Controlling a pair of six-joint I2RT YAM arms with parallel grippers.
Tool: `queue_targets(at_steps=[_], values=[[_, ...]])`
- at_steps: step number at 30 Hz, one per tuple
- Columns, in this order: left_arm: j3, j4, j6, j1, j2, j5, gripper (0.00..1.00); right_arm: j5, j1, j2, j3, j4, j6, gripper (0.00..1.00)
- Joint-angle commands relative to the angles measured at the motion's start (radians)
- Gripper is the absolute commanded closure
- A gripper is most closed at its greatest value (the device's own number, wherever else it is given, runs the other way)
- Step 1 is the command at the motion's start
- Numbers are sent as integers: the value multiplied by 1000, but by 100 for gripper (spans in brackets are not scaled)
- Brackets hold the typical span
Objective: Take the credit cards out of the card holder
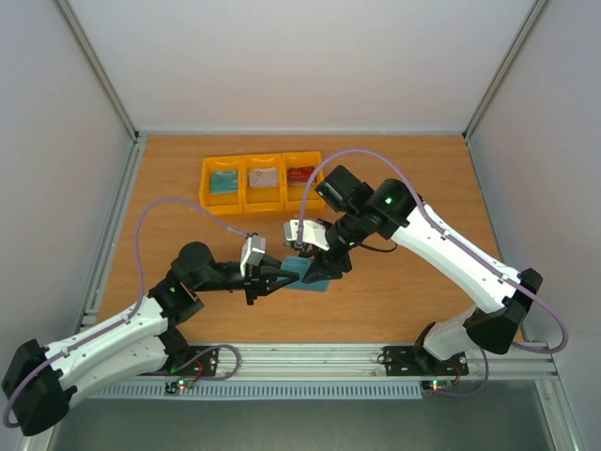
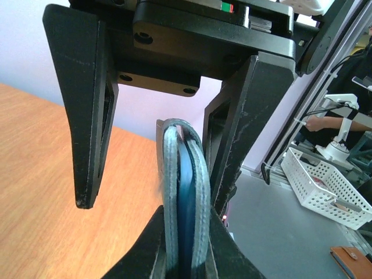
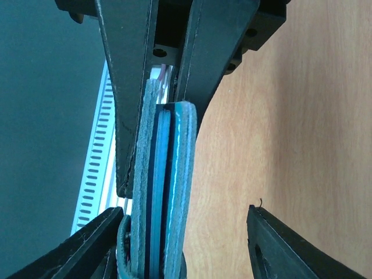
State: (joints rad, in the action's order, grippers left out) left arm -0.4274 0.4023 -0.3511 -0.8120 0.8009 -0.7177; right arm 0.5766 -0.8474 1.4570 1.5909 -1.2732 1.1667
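Holder [image 1: 302, 272]: in mid-table, toward the near edge, held edge-up between the two hands. Its lower edge does not touch the table [image 1: 404, 178].

Left hand [image 1: 279, 276]: clenched on the holder's left end, fingers pressing both faces.

Right hand [image 1: 319, 268]: released, fingers spread astride the opposite end. One finger stands just beside a face and the other is well apart from it.

Holder edge, seen from the wrist views: pale outer leaves with a darker blue layer between. Card or lining cannot be told.

Room: bare table lies to the right of the hands and behind them. The left arm lies across the table to the left of the hands. Walls enclose the left, right and far edges, and a rail [image 1: 310, 355] runs along the near edge.

Surroundings: three yellow bins [image 1: 244, 202] stand in a row near the far edge, well apart from the hands. They hold a teal card [image 1: 223, 181], a whitish card [image 1: 264, 178] and a red card [image 1: 300, 174].
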Motion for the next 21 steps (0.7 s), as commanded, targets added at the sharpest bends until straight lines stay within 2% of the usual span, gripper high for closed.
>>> queue_targets(at_steps=[1, 12, 16, 21], values=[[-33, 61, 8, -11, -13, -29, 100, -14, 2, 30, 81, -10, 8, 42], [-35, 34, 28, -23, -9, -22, 100, 32, 4, 59, 120, -10, 23, 37], [-37, 23, 32, -26, -12, -12, 100, 12, 5, 59, 122, -11, 31, 31], [-33, 23, 30, -27, -12, -9, 100, -8, 5, 57, 123, -50, 36, 31]])
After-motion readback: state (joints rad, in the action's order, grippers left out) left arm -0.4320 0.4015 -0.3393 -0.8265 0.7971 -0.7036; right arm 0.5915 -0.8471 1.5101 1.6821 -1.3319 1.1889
